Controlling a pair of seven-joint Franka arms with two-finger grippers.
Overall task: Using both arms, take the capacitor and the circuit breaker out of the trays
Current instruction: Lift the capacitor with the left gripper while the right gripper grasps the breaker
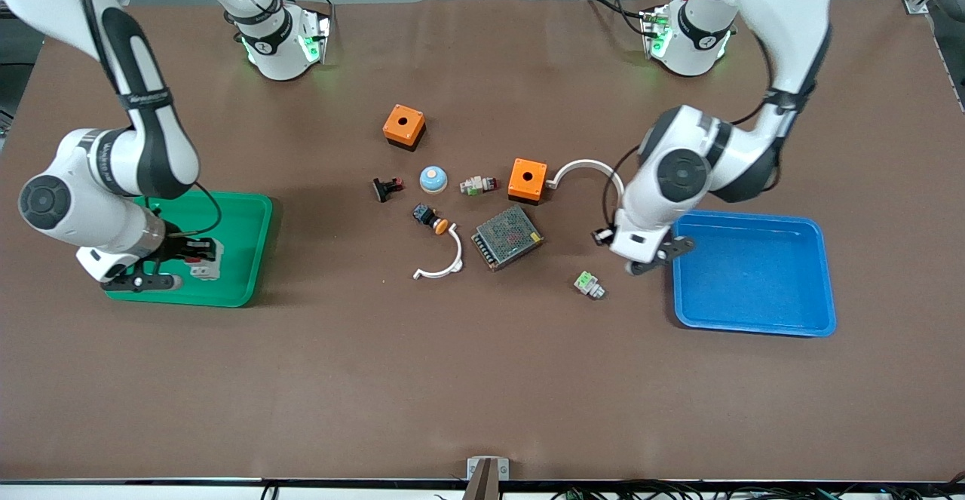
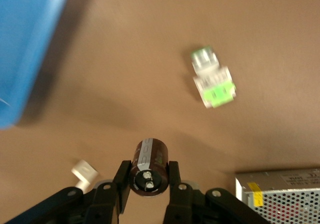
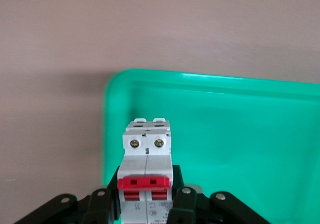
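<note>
My left gripper [image 1: 653,257] is shut on the capacitor [image 2: 149,165], a dark-brown stubby cylinder with two pale dots on its end. It holds it above the brown table, just beside the blue tray's [image 1: 754,326] rim toward the right arm's end; the tray also shows in the left wrist view [image 2: 22,49]. My right gripper [image 1: 197,255] is shut on the breaker [image 1: 206,261], a white-grey block with red levers. It holds it over the green tray [image 1: 249,217]. In the right wrist view the breaker [image 3: 146,166] stands upright between the fingers, over the tray's [image 3: 235,129] corner.
A green-and-white block [image 1: 589,284] lies near my left gripper, nearer the front camera. Mid-table are a mesh power supply [image 1: 507,237], two orange boxes [image 1: 404,126] [image 1: 527,179], two white curved clips [image 1: 441,262] [image 1: 584,168], a blue-domed button [image 1: 433,179], a black-red clip [image 1: 387,188] and an orange-capped push-button [image 1: 430,219].
</note>
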